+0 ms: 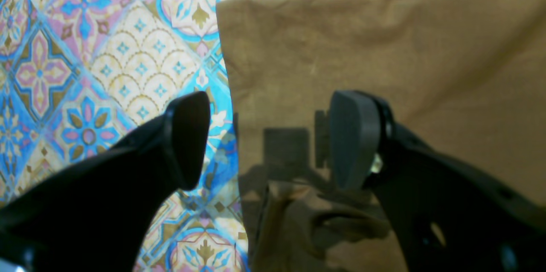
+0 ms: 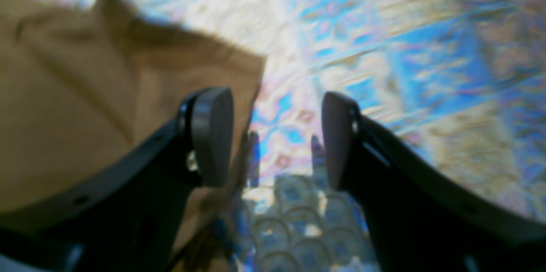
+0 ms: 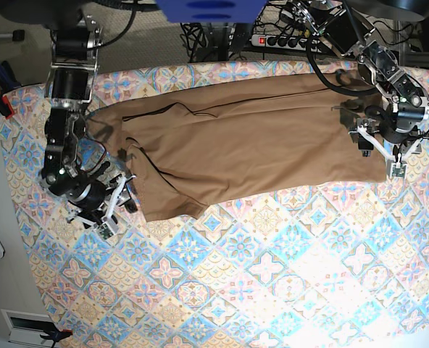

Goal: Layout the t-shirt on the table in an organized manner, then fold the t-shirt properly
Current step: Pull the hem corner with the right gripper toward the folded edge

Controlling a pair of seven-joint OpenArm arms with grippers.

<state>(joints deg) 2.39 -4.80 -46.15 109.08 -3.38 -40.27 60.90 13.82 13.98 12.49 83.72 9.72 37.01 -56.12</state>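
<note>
The tan t-shirt [image 3: 236,148] lies spread across the far half of the table [image 3: 272,290], left gripper [image 3: 380,151] gaping over its 3 o'clock edge, right gripper [image 3: 117,199] gaping empty at its 9 o'clock corner.

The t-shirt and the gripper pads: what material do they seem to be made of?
The t-shirt looks like soft matte woven or knit cloth, probably cotton: it creases and drapes. The left gripper pads look like dull grey rubber or plastic, smooth, without shine.
</note>
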